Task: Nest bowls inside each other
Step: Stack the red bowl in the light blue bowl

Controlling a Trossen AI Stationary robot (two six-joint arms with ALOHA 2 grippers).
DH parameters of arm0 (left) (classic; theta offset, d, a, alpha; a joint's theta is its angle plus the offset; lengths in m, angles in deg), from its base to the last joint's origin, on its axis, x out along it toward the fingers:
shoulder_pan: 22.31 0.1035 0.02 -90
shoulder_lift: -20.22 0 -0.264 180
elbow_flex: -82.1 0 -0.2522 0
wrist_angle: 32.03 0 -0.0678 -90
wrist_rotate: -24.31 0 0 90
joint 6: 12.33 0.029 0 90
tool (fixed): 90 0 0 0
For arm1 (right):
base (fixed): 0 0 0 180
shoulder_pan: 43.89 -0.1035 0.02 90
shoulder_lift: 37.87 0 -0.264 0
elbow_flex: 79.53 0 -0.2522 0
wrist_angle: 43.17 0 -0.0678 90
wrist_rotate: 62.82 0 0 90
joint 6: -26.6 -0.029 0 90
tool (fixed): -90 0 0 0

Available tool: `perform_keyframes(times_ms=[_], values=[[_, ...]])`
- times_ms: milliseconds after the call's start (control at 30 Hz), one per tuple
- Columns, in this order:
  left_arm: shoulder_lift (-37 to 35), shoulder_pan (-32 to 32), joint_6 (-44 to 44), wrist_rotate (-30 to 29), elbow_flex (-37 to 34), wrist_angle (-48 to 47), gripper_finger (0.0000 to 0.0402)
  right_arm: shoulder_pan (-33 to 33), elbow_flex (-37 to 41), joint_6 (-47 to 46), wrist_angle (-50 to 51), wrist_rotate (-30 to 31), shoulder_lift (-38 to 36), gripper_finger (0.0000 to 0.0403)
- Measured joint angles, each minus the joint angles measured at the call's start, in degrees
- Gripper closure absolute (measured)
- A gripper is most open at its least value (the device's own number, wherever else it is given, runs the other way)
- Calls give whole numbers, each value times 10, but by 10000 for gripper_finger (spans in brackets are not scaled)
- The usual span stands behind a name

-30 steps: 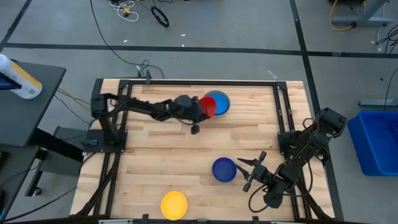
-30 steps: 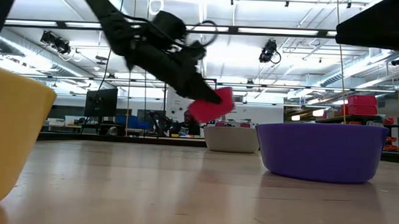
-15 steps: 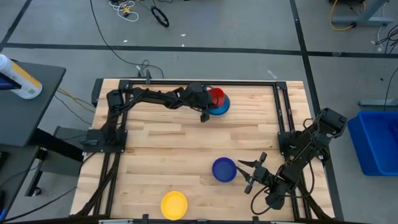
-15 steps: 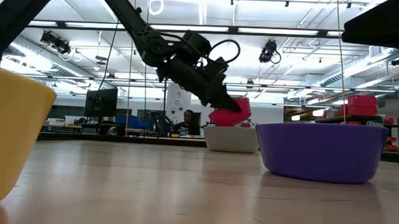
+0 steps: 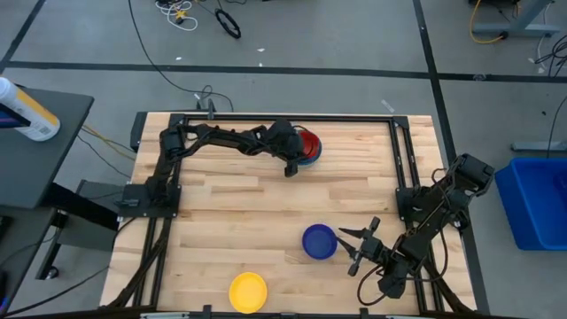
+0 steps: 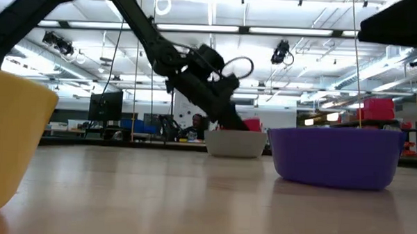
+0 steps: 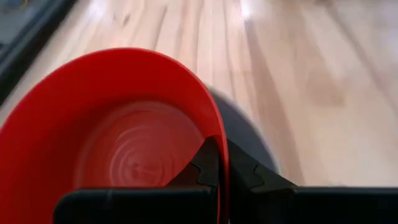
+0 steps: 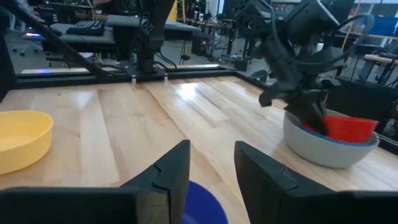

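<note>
At the far middle of the table a grey bowl [image 8: 329, 149] holds a light blue bowl [image 8: 357, 140], and a red bowl [image 8: 348, 127] sits tilted inside them. My left gripper [image 7: 219, 168] is shut on the red bowl [image 5: 308, 141]. A dark blue bowl [image 5: 319, 241] rests on its base toward the near right. My right gripper [image 5: 347, 248] stands open just right of it, fingers either side of nothing. Near the front edge a yellow bowl [image 5: 248, 291] stands on its base. My left gripper pinches the red bowl's rim [image 7: 214, 134] on the side toward the table's left, one finger [image 7: 202, 165] inside the bowl and one [image 7: 245, 171] outside. The fingers slant down from the table's left. The bowl is tilted, its lower part down inside the light blue bowl.
Black rails [image 5: 283, 117] frame the wooden table. Bare wood lies between the stacked bowls and the dark blue bowl. Beyond the table are a blue bin [image 5: 540, 199] on the right and floor cables at the back.
My left gripper has carried the red bowl toward the table's right and far side and down. The bowl hung on its side above and left of the grey bowl; now it has sunk into the light blue bowl, less steeply tipped. The gripper stayed shut on it.
</note>
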Motion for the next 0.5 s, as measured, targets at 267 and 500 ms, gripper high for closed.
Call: perform_keyframes(times_ms=[267,500], values=[[8,-1,-6,-21,74,-148,395,0,0,4,-16,-14,-4,260],[8,-1,12,-34,101,-238,381,2,0,4,-10,-16,-22,240]])
